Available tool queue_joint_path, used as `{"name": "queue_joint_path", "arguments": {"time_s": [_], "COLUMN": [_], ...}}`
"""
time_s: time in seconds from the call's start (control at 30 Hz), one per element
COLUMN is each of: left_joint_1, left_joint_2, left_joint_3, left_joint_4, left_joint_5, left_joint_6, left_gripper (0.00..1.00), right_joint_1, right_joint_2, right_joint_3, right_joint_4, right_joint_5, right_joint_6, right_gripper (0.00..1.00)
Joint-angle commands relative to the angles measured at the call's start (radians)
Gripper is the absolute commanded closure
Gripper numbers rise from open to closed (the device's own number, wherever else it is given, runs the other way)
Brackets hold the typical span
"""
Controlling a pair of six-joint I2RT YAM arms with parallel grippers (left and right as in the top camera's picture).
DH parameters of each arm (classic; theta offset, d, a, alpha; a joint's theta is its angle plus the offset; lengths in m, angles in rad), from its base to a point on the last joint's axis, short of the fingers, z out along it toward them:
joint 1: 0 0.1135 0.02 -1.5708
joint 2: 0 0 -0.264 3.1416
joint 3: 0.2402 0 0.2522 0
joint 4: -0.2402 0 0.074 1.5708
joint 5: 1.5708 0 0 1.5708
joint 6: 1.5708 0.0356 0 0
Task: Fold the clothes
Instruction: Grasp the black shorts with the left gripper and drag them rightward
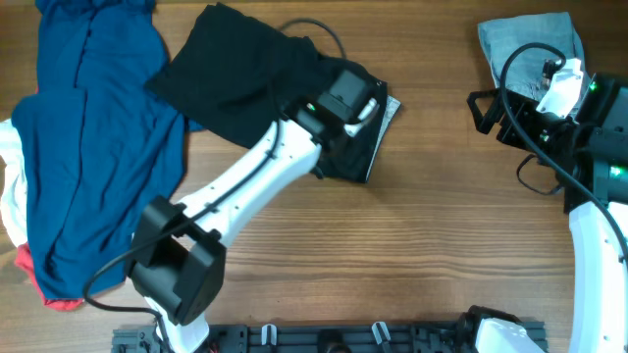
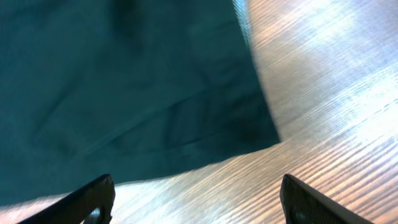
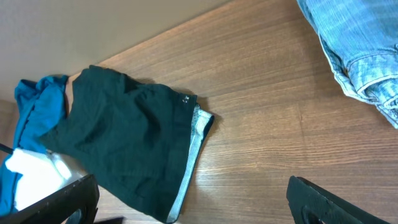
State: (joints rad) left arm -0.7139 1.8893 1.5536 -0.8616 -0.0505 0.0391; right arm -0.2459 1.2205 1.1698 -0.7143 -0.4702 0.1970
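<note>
Bare wood runs wide across the middle of the table (image 1: 442, 226). The blue garment (image 1: 88, 157) sprawls along the left edge. The black garment (image 1: 235, 69) lies top centre, its pale edging on the right side, and pale denim (image 1: 520, 39) sits top right. The left gripper (image 2: 196, 199), fingers apart, hovers at the black garment's right edge. The right gripper (image 3: 186, 202), also spread, holds nothing.

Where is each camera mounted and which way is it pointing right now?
Overhead: above the table, facing straight down; left arm and right arm show.
Left wrist: close over the black garment edge, facing down; left gripper fingertips show.
Right wrist: farther off, facing across the table at that garment and the denim; right gripper fingertips show.
Shared: black garment in all three.
</note>
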Motion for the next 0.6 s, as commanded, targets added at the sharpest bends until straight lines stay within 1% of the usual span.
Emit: {"name": "queue_joint_path", "arguments": {"time_s": [0.0, 0.13, 0.27, 0.37, 0.43, 0.57], "left_joint_1": [-0.085, -0.142, -0.148, -0.145, -0.145, -0.145], "left_joint_2": [0.031, 0.135, 0.201, 0.23, 0.235, 0.235], "left_joint_3": [-0.065, -0.065, -0.065, -0.065, -0.065, -0.065], "left_joint_4": [0.09, 0.106, 0.121, 0.144, 0.152, 0.168], "left_joint_5": [0.008, 0.006, -0.003, -0.103, -0.181, -0.232], "left_joint_6": [0.142, 0.137, 0.106, 0.053, 0.021, -0.003], "left_gripper": [0.14, 0.12, 0.12, 0.13, 0.17, 0.27], "right_joint_1": [-0.004, -0.004, -0.004, -0.004, -0.004, -0.004], "right_joint_2": [0.003, 0.003, 0.003, 0.003, 0.006, 0.021], "right_joint_3": [0.015, 0.015, 0.015, 0.014, 0.014, 0.014], "right_joint_4": [0.003, -0.005, -0.006, -0.01, -0.009, -0.009], "right_joint_5": [0.007, 0.007, 0.007, 0.007, 0.007, 0.007], "right_joint_6": [-0.014, -0.021, -0.04, -0.04, -0.04, -0.041], "right_gripper": [0.02, 0.02, 0.02, 0.02, 0.02, 0.02]}}
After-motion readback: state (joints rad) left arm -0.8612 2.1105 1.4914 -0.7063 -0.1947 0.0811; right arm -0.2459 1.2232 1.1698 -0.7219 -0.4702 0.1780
